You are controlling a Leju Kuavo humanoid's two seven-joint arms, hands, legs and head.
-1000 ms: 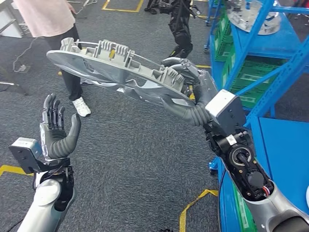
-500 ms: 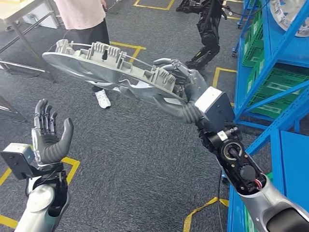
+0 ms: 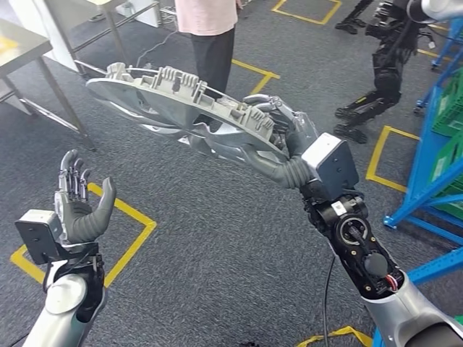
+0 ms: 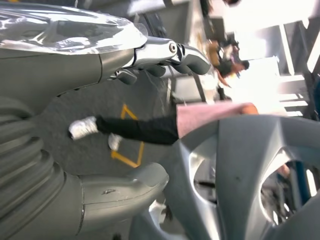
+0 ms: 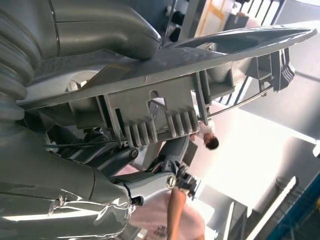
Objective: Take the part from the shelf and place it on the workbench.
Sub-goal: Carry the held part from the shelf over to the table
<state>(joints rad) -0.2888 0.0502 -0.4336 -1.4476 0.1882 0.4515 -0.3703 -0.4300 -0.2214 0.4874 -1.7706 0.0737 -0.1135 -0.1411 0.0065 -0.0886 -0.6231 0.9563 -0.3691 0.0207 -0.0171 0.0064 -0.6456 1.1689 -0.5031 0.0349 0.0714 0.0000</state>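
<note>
The part (image 3: 180, 108) is a large grey wheel-cover disc with ribbed clips along its rim, held steeply tilted in the air. My right hand (image 3: 281, 137) grips its near edge, thumb under and fingers over; the right wrist view shows the disc's rim (image 5: 158, 100) pinched between thumb and fingers. My left hand (image 3: 79, 202) is raised, fingers up and spread, holding nothing, below and to the left of the disc. In the left wrist view the disc's spokes (image 4: 241, 165) hang beyond the left hand (image 4: 124, 185).
A person (image 3: 210, 36) stands just behind the disc. A table (image 3: 22, 50) with metal legs is at the far left. Blue shelving (image 3: 437, 166) with green bins stands at the right. A black robot (image 3: 391, 58) stands far right. Yellow floor lines (image 3: 131, 217) mark the carpet.
The whole view has swung left: the blue shelf has slid off to the right and a table has come in at the left. Both hands keep their poses, the right still holding the disc.
</note>
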